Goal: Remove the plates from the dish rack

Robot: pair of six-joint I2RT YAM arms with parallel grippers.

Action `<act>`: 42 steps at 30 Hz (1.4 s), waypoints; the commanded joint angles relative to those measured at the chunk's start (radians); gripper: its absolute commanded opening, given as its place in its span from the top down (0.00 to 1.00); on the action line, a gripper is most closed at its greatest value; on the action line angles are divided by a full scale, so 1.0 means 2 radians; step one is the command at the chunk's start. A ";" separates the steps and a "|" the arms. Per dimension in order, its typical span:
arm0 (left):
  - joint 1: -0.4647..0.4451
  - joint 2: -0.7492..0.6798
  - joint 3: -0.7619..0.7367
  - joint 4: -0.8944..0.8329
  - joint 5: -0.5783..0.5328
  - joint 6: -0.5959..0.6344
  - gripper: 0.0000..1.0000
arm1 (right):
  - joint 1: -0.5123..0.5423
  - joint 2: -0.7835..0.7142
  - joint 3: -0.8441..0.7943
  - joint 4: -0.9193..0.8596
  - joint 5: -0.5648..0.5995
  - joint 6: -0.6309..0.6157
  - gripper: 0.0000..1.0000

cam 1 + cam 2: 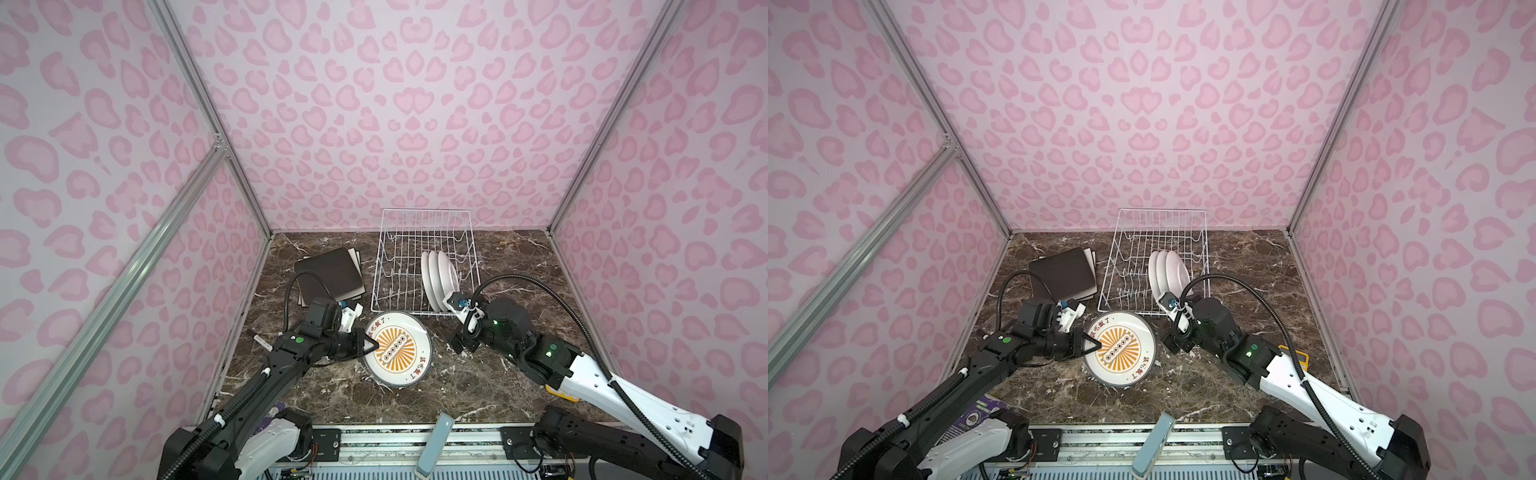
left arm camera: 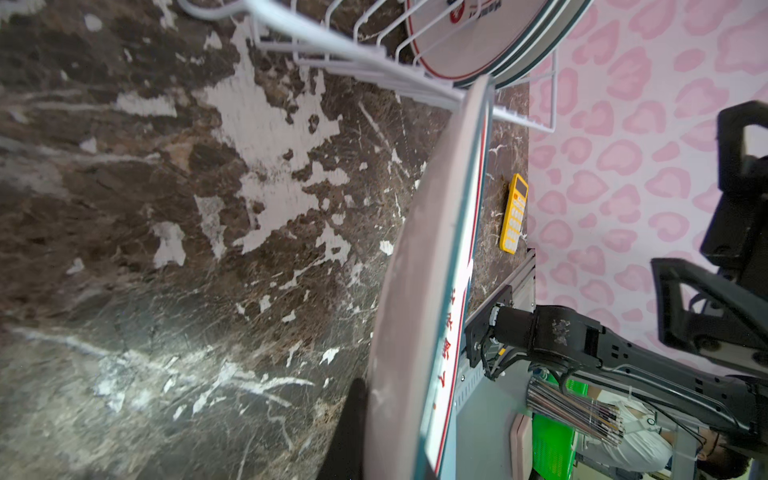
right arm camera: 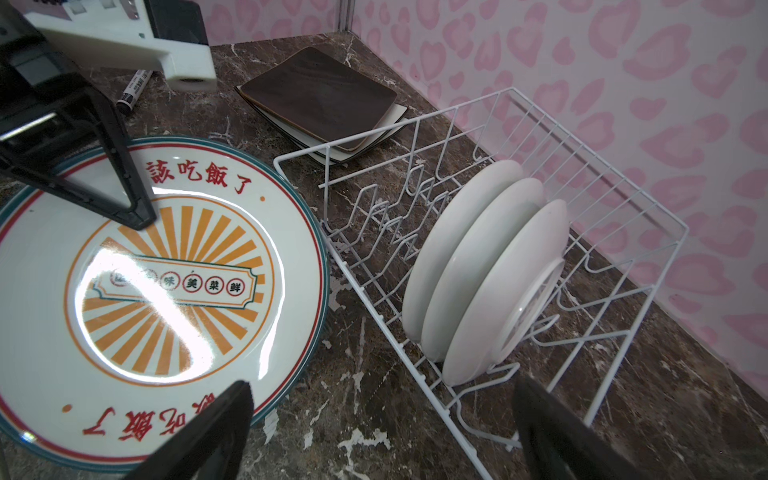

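Observation:
My left gripper point(image 1: 371, 343) point(image 1: 1095, 345) is shut on the left rim of a round white plate point(image 1: 399, 353) point(image 1: 1121, 351) point(image 3: 158, 299). The plate is printed with an orange sunburst and red Chinese characters. It lies face up in front of the dish rack point(image 1: 399, 249) point(image 1: 1133, 249) point(image 3: 623, 195); I cannot tell whether it rests on the table. In the left wrist view it shows edge-on point(image 2: 415, 291). Three round white plates point(image 1: 438, 274) point(image 1: 1169, 270) point(image 3: 478, 270) stand in the rack's right side. My right gripper point(image 1: 461, 345) point(image 1: 1173, 347) point(image 3: 382, 386) is open over the marble beside the rack's front corner.
A dark brown square plate point(image 1: 328, 270) point(image 1: 1065, 272) point(image 3: 320, 91) tops a stack of cream-white square ones left of the rack. A marker pen point(image 1: 262, 341) point(image 3: 135, 89) lies by the left arm. A yellow calculator point(image 2: 514, 214) lies near the right wall. Pink patterned walls enclose the marble table.

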 commanded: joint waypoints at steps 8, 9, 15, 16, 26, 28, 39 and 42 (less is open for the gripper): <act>0.000 0.040 -0.013 0.019 0.008 0.013 0.96 | 0.004 0.007 -0.020 0.027 0.014 -0.001 0.01; 0.001 0.048 -0.013 0.022 0.008 0.012 0.96 | 0.004 0.010 -0.020 0.028 0.014 -0.002 0.01; 0.000 0.084 -0.020 0.057 0.015 0.000 0.96 | 0.004 0.020 -0.022 0.029 0.011 -0.007 0.01; 0.001 0.090 -0.020 0.058 0.014 0.000 0.97 | 0.004 0.020 -0.022 0.027 0.011 -0.007 0.01; 0.001 0.154 -0.019 0.076 0.025 -0.001 0.96 | 0.004 0.028 -0.034 0.044 0.015 -0.007 0.01; 0.001 0.163 -0.016 0.078 0.026 0.001 0.93 | 0.004 0.032 -0.035 0.045 0.014 -0.007 0.01; 0.000 0.207 0.004 0.056 -0.011 0.014 0.59 | 0.004 0.047 -0.024 0.033 0.013 -0.007 0.01; 0.000 0.219 0.006 0.057 -0.015 0.011 0.56 | 0.004 0.046 -0.030 0.038 0.015 -0.004 0.01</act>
